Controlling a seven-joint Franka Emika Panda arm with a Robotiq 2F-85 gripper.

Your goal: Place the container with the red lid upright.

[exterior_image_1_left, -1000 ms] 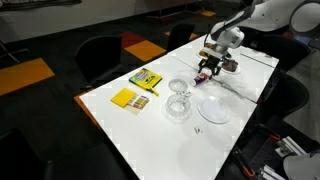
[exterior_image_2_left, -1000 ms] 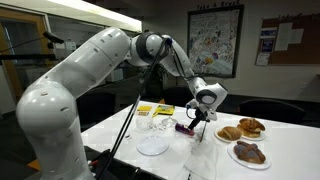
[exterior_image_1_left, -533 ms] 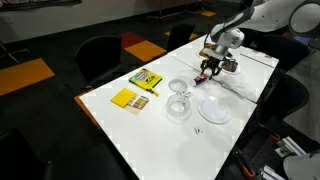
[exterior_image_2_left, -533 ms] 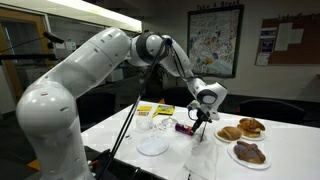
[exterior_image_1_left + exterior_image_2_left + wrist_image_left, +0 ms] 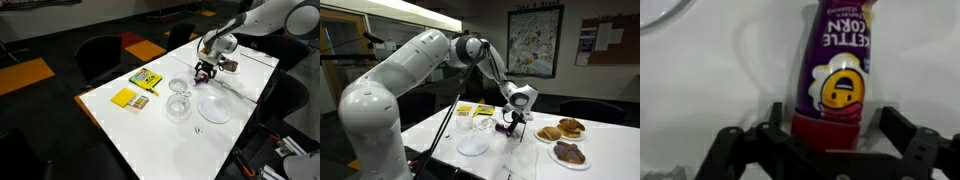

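Two gripper [image 5: 832,118] fingers [image 5: 781,125] straddle the container with the red lid [image 5: 837,70] at its cap, flat on the table [image 5: 710,90], to tip it upright; they are open, not clamped on it.

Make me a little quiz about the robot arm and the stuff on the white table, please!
1. True or false: the container with the red lid lies on its side on the table.
2. Which part of it sits between the fingers of the end effector? A) the red lid B) the bottom C) the middle
3. Fill in: the two flat boxes on the table are ____.
Key: 1 true; 2 A; 3 yellow.
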